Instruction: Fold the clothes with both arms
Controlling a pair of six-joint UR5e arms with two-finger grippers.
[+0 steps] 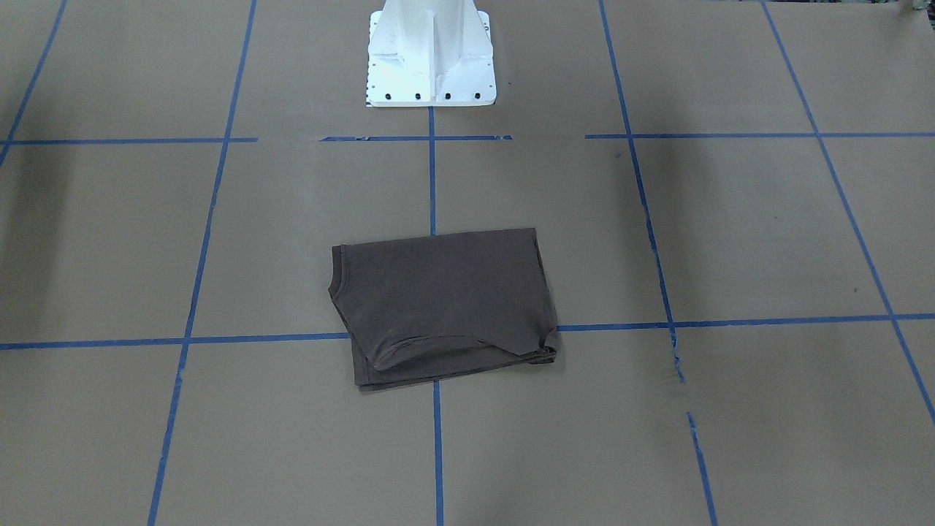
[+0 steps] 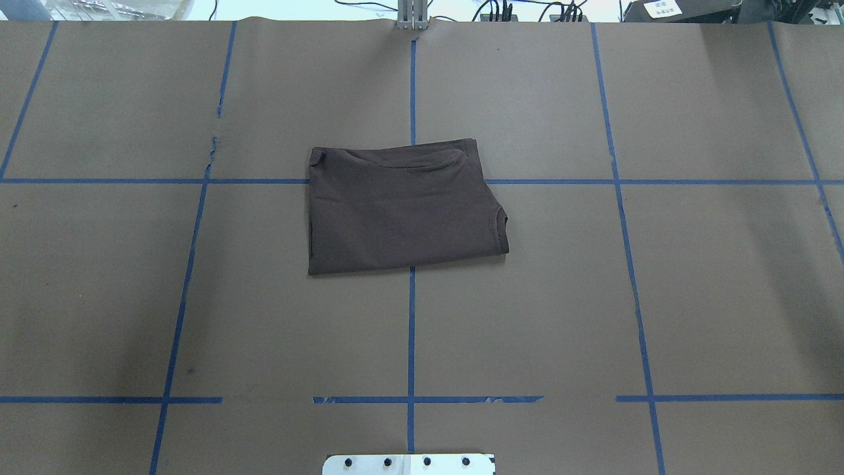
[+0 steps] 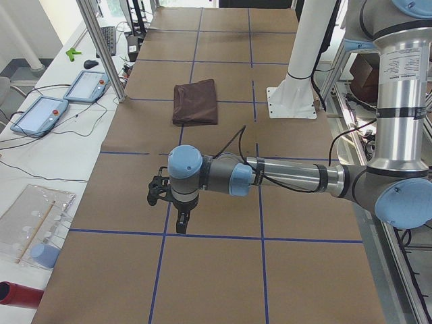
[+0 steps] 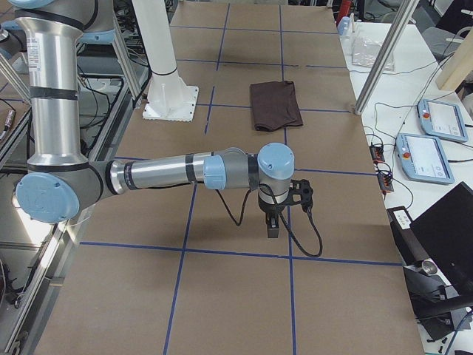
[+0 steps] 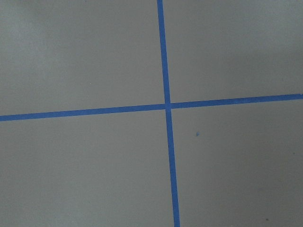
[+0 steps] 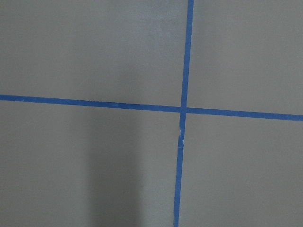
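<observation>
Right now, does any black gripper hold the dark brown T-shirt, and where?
No; the T-shirt lies apart from the left gripper and the right gripper.

Dark brown T-shirt [image 2: 402,211]: folded into a compact rectangle, lying flat at centre of the overhead frame, with a curved hemmed edge at its right side. Left arm [image 3: 290,177]: stretched level across the lower middle of the exterior left view, wrist turned downward, well apart from the shirt. Right arm [image 4: 162,174]: posed likewise in the exterior right view.

Robotics lab: blue-taped grid table [image 2: 527,297], teach pendants [image 3: 86,86], bolted pedestal [image 1: 431,58].
</observation>
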